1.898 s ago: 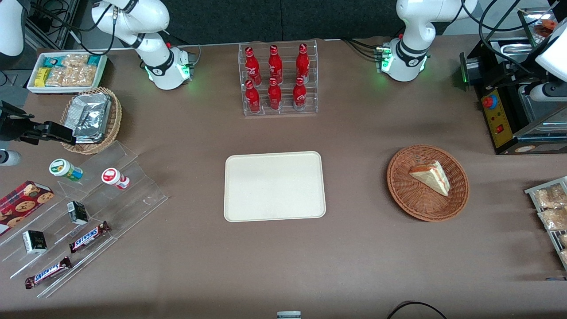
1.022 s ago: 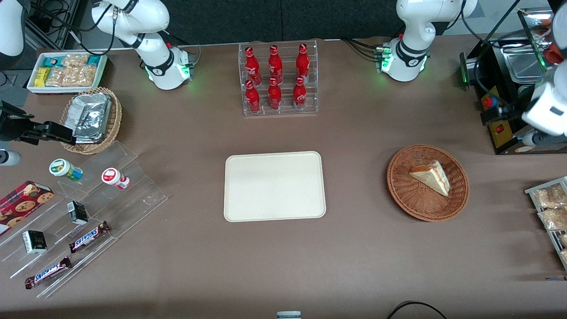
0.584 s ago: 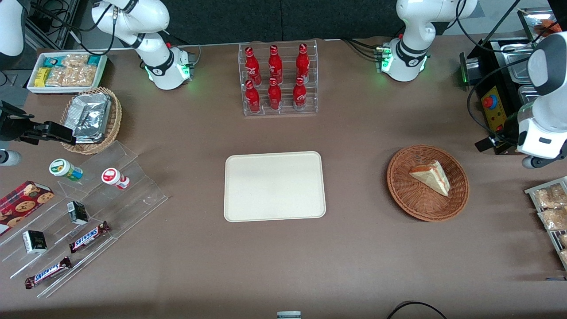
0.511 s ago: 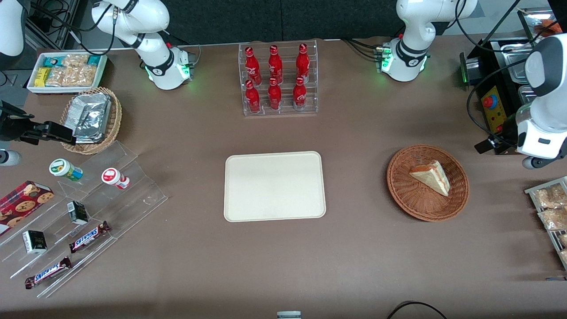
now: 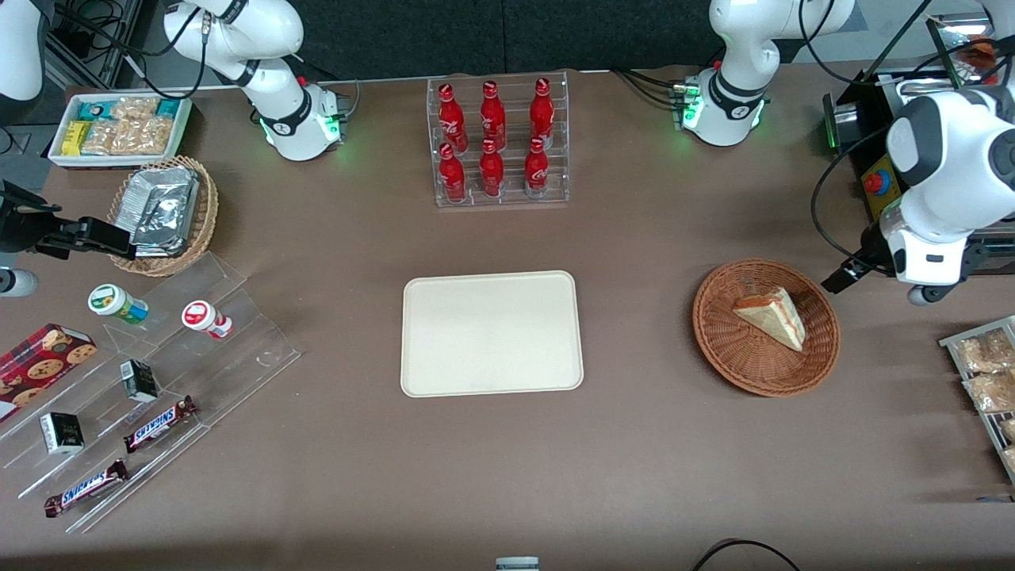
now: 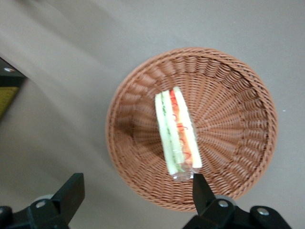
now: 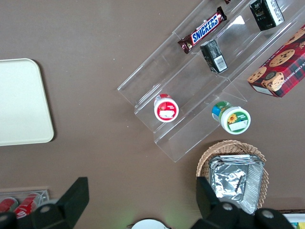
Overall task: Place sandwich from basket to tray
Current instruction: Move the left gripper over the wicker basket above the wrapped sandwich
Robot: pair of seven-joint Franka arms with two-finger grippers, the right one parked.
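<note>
A brown table (image 5: 682,468) carried everything, with a dark backdrop above its top edge. At the parked arm's end stood clear acrylic steps (image 5: 170,381) with snack bars and small cartons. The cream tray (image 5: 492,333) lay mid-table, nearer the camera than a rack of red bottles (image 5: 498,143). Toward the working arm's end, the sandwich (image 5: 771,316) lay in the reddish-brown basket (image 5: 718,333). The gripper (image 6: 136,193) hung above the basket, fingers (image 6: 71,191) spread wide, holding nothing.
</note>
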